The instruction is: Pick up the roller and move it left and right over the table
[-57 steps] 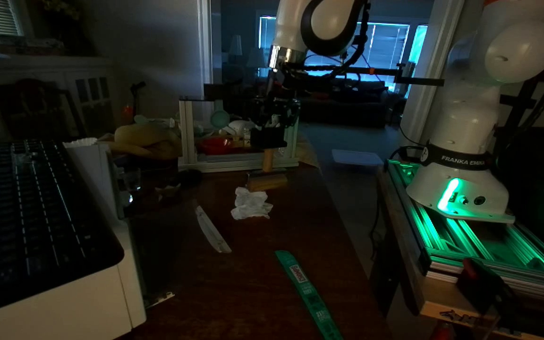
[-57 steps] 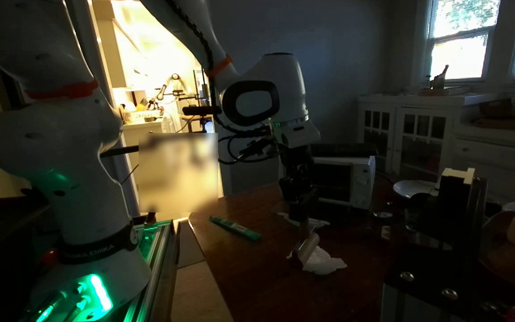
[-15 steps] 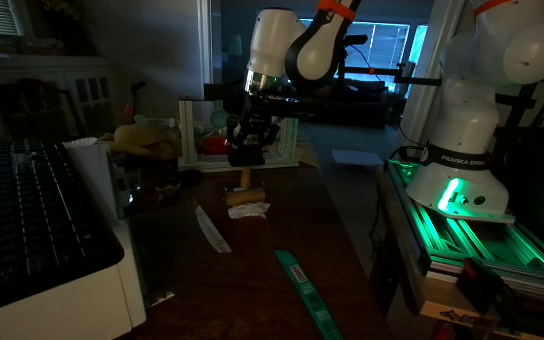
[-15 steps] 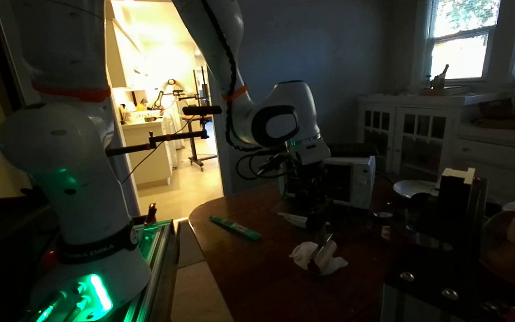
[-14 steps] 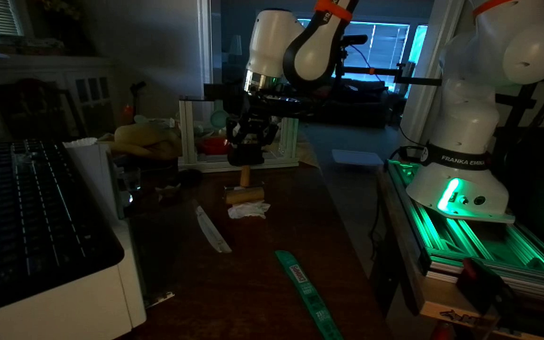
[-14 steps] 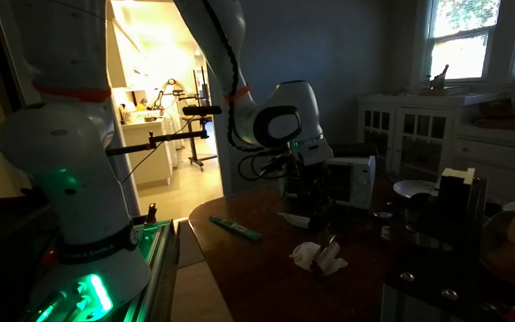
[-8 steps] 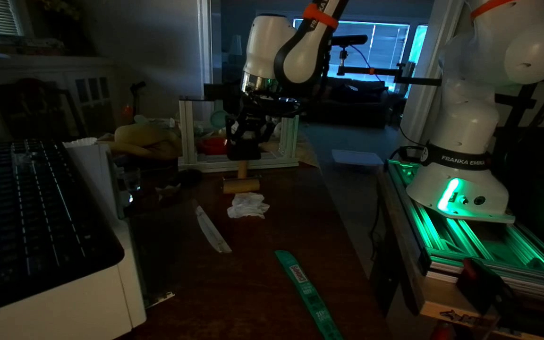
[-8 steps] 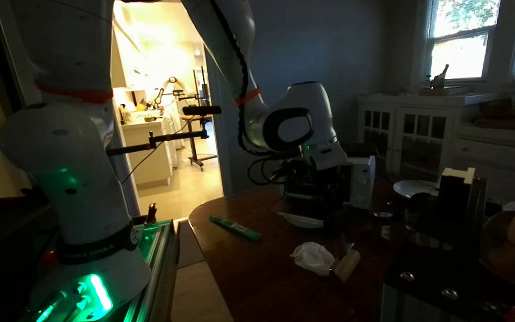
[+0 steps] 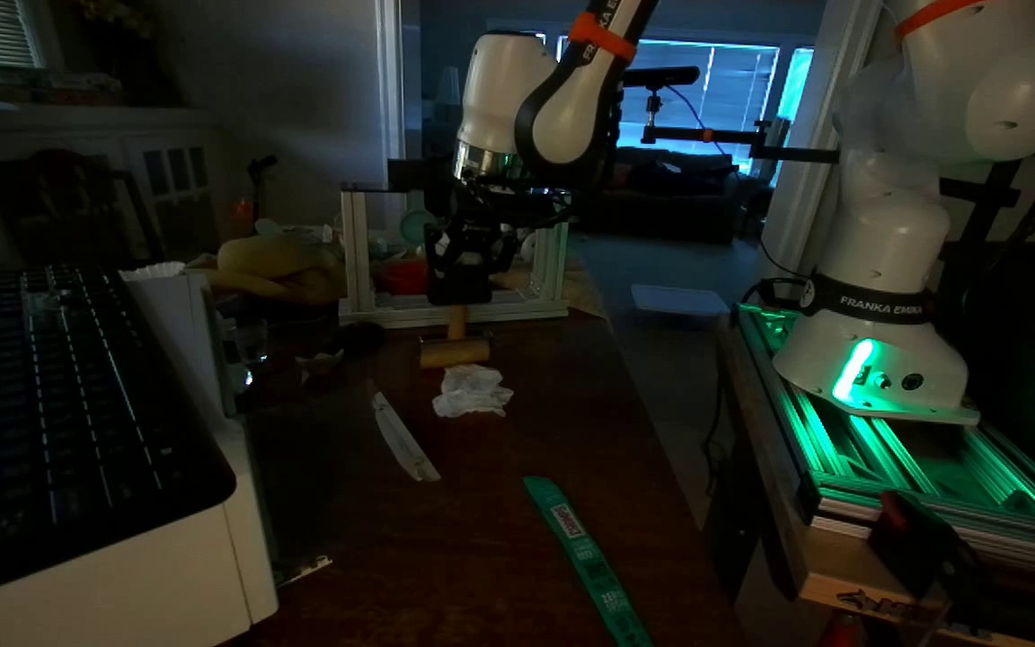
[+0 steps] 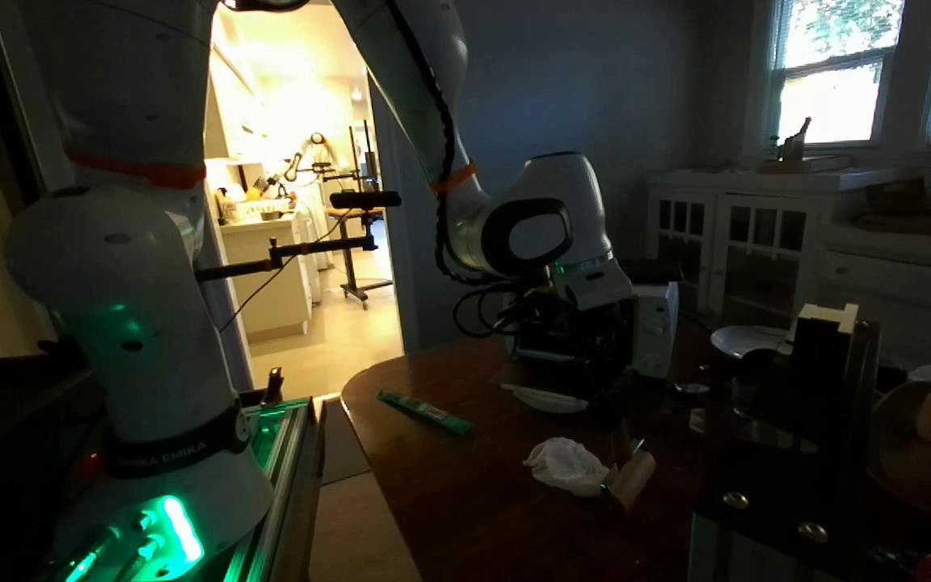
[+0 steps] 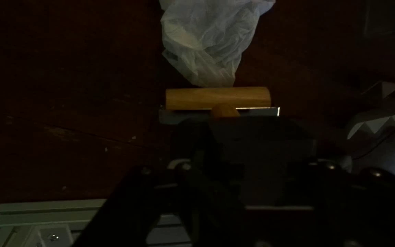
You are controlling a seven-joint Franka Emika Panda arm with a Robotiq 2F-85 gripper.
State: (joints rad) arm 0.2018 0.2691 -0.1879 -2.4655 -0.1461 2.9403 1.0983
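The gripper (image 9: 459,289) was clamped, still over half open, on the roller (image 9: 455,352) by its roughly upright wooden handle. Over the dark brown wooden table (image 9: 464,557), the barrel was just beside the crumpled white sheet (image 11: 211,37); contact between barrel and table could not be told. A green printed strip (image 9: 585,557) lay on the sheet's side away from the roller, a white strip (image 9: 402,438) nearer the sheet.

Wad (image 9: 473,393) on the table (image 9: 482,539), just beside roller (image 9: 455,353)
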